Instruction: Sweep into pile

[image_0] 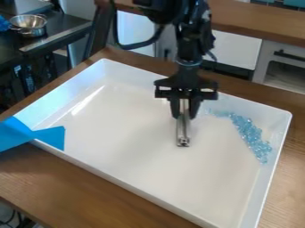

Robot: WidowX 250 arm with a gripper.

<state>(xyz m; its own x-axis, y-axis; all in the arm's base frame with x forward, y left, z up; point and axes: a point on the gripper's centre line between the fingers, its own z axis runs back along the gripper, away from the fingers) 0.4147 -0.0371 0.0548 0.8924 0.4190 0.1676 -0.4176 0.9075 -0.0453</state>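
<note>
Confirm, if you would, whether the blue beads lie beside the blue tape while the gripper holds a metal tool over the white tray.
No: in the camera view, the blue beads lie across the white tray from the blue tape; the gripper does hold a metal tool over the tray.

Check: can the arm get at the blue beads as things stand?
Probably yes, with the tool: the gripper holds the metal tool over the tray, and I see nothing standing between it and the beads. The tray's side wall, close beside them, might crowd the tool.
</note>
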